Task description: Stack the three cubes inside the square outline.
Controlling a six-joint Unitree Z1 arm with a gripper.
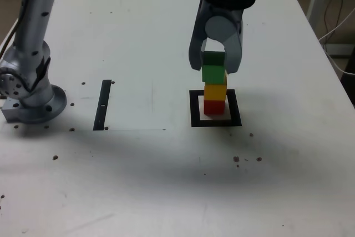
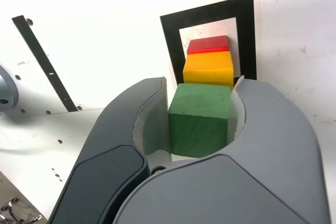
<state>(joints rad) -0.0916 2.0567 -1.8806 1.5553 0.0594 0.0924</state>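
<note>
Between the gripper pads sits the green cube, gripped by opposite flat faces atop yellow and red; judged light, rigid, smooth; stack topples easily.

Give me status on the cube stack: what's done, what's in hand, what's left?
Done: small red cube sits inside the black square outline, small yellow cube on top of it. In hand: small green cube sits on the yellow one, slightly offset in the exterior view, with the gripper around it; whether the jaws grip it or have just let go is unclear. Left: open fully and back away without knocking the stack.
</note>
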